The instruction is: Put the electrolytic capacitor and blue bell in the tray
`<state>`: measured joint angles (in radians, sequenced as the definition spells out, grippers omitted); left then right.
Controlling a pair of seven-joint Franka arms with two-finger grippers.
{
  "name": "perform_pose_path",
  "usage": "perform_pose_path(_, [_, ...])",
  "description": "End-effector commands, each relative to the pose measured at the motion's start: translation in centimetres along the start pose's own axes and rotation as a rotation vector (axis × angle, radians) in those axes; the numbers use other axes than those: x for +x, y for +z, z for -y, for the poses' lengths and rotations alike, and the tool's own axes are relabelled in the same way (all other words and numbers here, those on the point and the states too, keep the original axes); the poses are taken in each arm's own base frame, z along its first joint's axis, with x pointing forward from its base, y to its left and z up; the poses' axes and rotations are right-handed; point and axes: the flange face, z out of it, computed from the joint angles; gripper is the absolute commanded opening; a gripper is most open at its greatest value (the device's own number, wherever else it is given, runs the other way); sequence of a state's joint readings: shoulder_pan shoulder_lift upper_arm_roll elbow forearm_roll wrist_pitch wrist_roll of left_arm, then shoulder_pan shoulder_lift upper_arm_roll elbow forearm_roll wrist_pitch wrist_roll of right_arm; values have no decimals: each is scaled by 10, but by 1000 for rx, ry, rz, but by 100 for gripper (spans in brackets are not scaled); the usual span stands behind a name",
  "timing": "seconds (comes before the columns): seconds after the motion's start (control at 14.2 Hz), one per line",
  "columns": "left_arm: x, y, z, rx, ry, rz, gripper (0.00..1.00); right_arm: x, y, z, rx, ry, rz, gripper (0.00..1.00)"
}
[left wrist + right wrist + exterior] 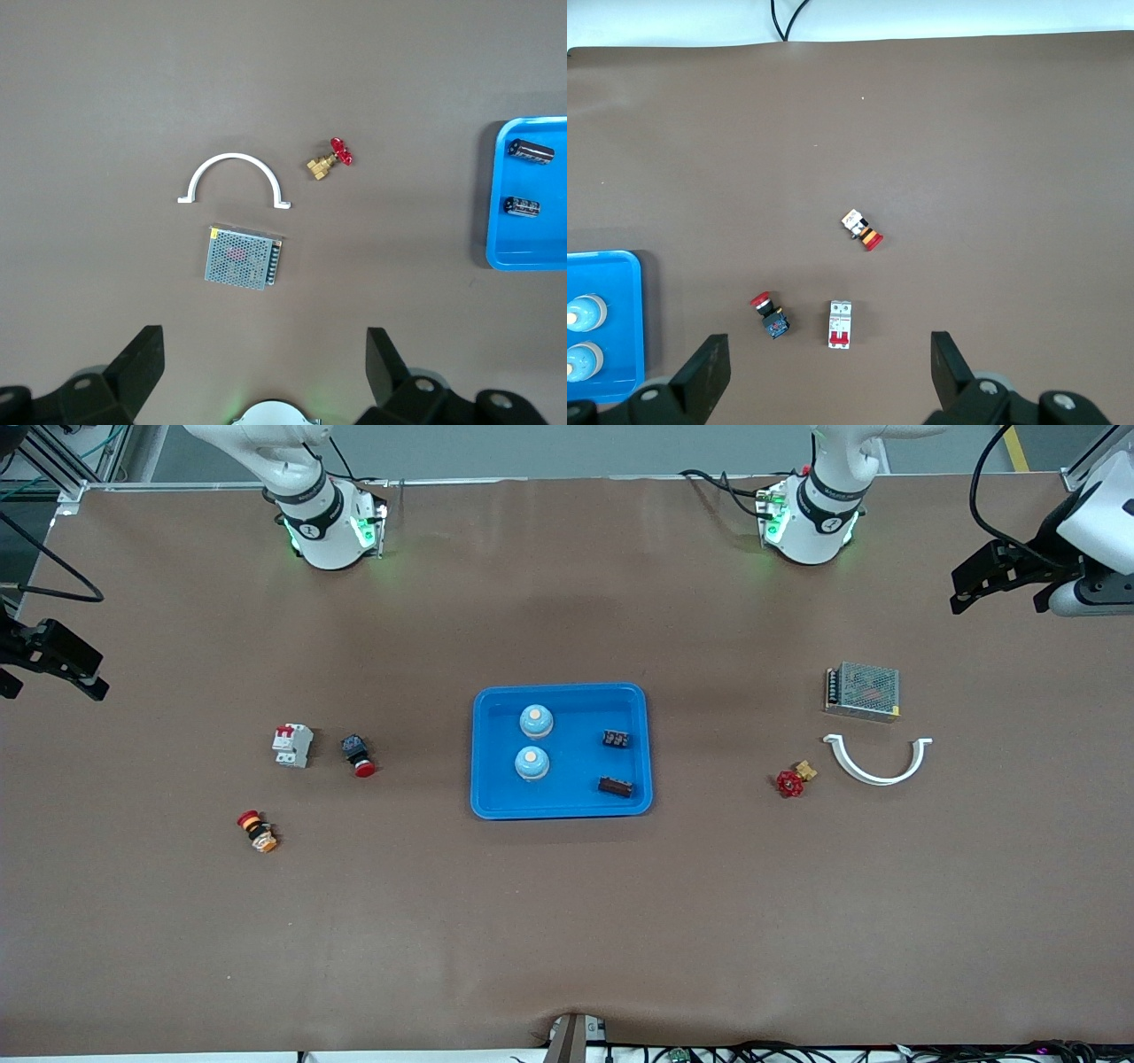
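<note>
The bright blue tray [496,802] lies at the middle of the table. Inside it stand two blue bells [536,721] [532,763], one nearer the front camera than the other. Two dark electrolytic capacitors [617,739] [616,786] lie in the tray toward the left arm's end. My left gripper [264,341] hangs open and empty, high over the left arm's end of the table. My right gripper [829,347] hangs open and empty, high over the right arm's end. The left wrist view catches the tray's edge [496,257] and the right wrist view its corner [629,266].
Toward the right arm's end lie a white circuit breaker [292,745], a red push button [358,755] and a red-and-yellow button [257,831]. Toward the left arm's end lie a metal power supply [863,691], a white curved clamp [877,766] and a red-handled valve [794,779].
</note>
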<state>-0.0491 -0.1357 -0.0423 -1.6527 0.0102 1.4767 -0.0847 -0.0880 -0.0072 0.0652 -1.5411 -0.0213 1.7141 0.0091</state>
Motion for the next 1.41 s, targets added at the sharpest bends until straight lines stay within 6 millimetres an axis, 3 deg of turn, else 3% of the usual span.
perform_pose_path(0.0, [-8,-4,2,17,-9,1,100,1,-4,-2,13,1,1,100])
perform_pose_path(0.7, [-5,-1,5,14,6,19,100,1,-1,1,14,-1,9,100])
perform_pose_path(1.34, [6,-16,12,12,-12,-16,100,0,2,2,14,-1,15,100])
